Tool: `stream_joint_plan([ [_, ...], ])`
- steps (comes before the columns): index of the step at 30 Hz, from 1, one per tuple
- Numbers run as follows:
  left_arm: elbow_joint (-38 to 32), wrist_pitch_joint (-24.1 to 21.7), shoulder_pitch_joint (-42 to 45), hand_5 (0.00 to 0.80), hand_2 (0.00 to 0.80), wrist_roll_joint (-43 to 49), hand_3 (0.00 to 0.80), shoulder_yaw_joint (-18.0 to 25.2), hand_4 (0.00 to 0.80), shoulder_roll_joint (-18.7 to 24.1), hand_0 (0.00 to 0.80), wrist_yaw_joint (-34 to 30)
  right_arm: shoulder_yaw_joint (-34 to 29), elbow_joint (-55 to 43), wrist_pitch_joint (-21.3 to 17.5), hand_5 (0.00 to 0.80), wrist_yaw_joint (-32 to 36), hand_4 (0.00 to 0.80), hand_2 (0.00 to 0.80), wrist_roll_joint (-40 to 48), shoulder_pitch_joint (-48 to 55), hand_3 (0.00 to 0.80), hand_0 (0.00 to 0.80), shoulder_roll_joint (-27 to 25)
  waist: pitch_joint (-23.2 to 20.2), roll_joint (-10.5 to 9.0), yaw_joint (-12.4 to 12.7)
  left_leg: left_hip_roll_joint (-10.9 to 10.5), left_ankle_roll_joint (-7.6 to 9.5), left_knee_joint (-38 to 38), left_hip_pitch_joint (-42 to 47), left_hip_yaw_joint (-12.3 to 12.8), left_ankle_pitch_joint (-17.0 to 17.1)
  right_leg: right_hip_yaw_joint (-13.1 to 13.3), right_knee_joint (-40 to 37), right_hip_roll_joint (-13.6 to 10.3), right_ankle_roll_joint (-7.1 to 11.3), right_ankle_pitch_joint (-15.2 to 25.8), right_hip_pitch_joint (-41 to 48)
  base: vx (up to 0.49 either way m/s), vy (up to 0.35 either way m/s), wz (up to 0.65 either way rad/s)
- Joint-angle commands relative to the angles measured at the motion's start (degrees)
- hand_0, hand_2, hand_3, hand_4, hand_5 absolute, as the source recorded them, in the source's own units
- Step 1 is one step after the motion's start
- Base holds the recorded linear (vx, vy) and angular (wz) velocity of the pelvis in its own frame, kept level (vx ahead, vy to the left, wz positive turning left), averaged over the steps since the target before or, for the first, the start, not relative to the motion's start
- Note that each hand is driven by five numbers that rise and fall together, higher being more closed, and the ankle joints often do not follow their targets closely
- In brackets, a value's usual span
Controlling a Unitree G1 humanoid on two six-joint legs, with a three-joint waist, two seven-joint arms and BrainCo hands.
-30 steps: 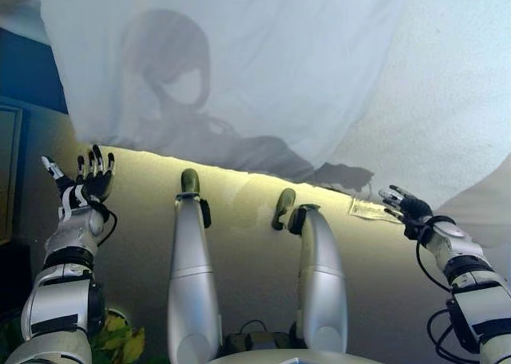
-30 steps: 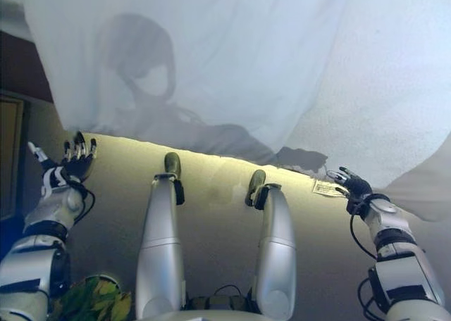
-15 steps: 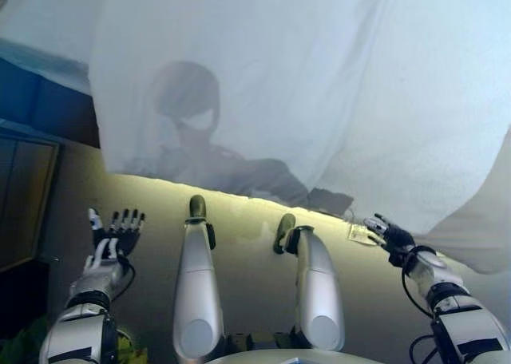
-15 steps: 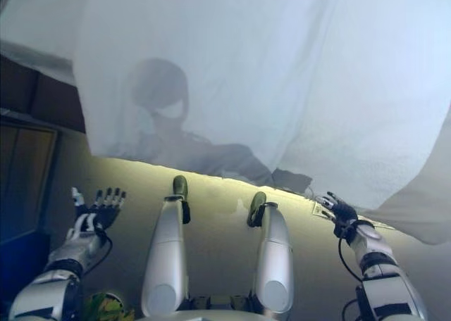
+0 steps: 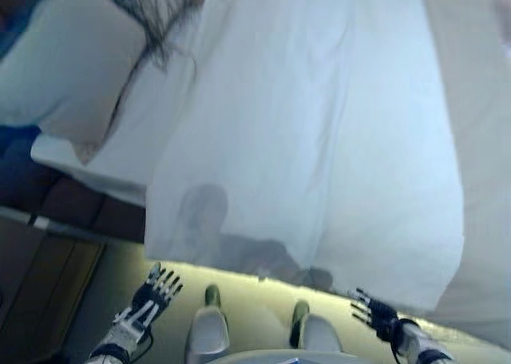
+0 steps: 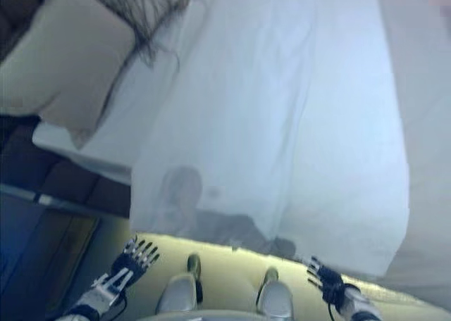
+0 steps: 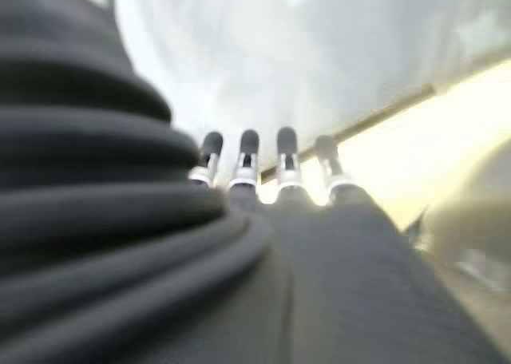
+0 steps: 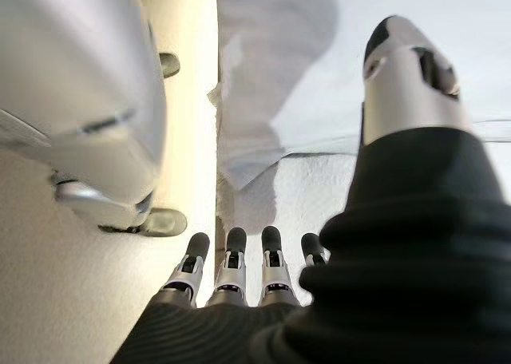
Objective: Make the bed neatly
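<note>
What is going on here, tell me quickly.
A humanoid robot stands at the edge of a bed, mid-way through making it. A white sheet lies spread over the mattress, its edge hanging over the near side, and a pillow sits at the far left. The left robot hand and right robot hand are both open below the sheet's edge, holding nothing.

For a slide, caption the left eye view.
Both hands, left hand and right hand, open beneath the white sheet draped over the bed edge, pillow beyond.
</note>
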Motion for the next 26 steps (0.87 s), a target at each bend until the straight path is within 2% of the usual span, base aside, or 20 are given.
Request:
stream_joint_plan([
  [1, 2.5, -4.1, -0.5, 0.0, 0.0, 12.0, 0.0, -0.1, 0.0, -0.2, 0.0, 3.2, 0.4, 1.8, 1.4, 0.0, 1.2, 0.0, 0.0, -0.1, -0.6, 0.0, 0.0, 0.2, 0.0, 1.96, -1.3, -3.0, 2.59, -3.9, 3.5, 1.9, -0.8, -1.5, -3.7, 2.6, -1.42, 5.2, 0.4, 0.164, 0.028, -0.15],
  [3, 3.5, -4.4, -0.5, 0.0, 0.0, 13.5, 0.0, -0.4, 0.0, -1.2, 0.0, 5.2, -0.3, 3.2, 2.3, 0.0, 0.7, 0.0, 0.0, 1.7, -0.4, 0.0, 0.0, 1.3, -1.1, 2.35, -1.6, -3.0, 2.42, -5.7, 5.5, 2.0, -0.6, -1.5, -5.9, 2.9, -1.36, 5.7, 2.2, 0.131, 0.021, -0.2],
  [7, 5.6, -5.1, -0.6, 0.0, 0.0, 8.1, 0.0, 0.8, 0.0, -5.8, 0.0, 9.2, -3.1, 8.2, 5.1, 0.0, -5.8, 0.0, 0.0, 7.6, -0.4, 0.0, 0.0, 4.8, -2.8, 2.67, -2.0, -2.8, 2.31, -6.4, 8.2, 3.1, -1.4, -1.6, -9.5, 3.1, -1.52, 6.8, 5.0, 0.093, 0.026, -0.11],
  [11, 7.7, -5.1, -0.7, 0.0, 0.0, 4.8, 0.0, 2.4, 0.0, -10.4, 0.0, 15.4, -4.5, 12.7, 7.1, 0.0, -13.5, 0.0, 0.0, 5.4, -0.5, 0.0, 0.0, 7.4, -3.8, 2.52, -1.3, -2.8, 2.72, -6.3, 10.0, 2.9, -2.1, -2.3, -9.4, 3.1, -1.79, 6.5, 7.1, 0.098, -0.008, -0.04],
  [16, 8.7, -4.2, -0.6, 0.0, 0.0, 11.9, 0.0, -0.2, 0.0, -12.8, 0.0, 13.4, -0.2, 10.4, 5.3, 0.0, -11.9, 0.0, 0.0, 3.1, -2.2, 0.0, 0.0, 9.9, -4.6, 1.65, -0.5, -2.7, 2.91, -6.6, 11.8, 2.6, -2.4, -2.9, -9.7, 3.5, -2.13, 6.3, 9.1, 0.083, -0.022, 0.02],
  [20, 8.2, -4.6, -0.8, 0.0, 0.0, 10.7, 0.0, -2.2, 0.0, -12.8, 0.0, 14.9, 2.3, 10.0, 6.0, 0.0, -12.0, 0.0, 0.0, -0.2, -2.8, 0.0, 0.0, 9.5, -5.1, 1.31, -0.5, -2.5, 3.1, -6.8, 12.8, 2.6, -2.7, -2.6, -9.8, 3.6, -1.98, 6.2, 9.8, 0.028, -0.004, 0.0],
  [26, 8.1, -3.8, -1.4, 0.0, 0.0, 7.9, 0.0, -1.7, 0.0, -11.9, 0.0, 13.5, 3.0, 11.3, 6.9, 0.0, -11.9, 0.0, 0.0, -0.5, -3.2, 0.0, 0.0, 9.0, -5.3, 1.39, -0.5, -2.2, 3.19, -6.7, 13.6, 2.8, -2.9, -2.4, -9.7, 3.7, -2.02, 6.0, 10.5, 0.0, 0.0, 0.0],
])
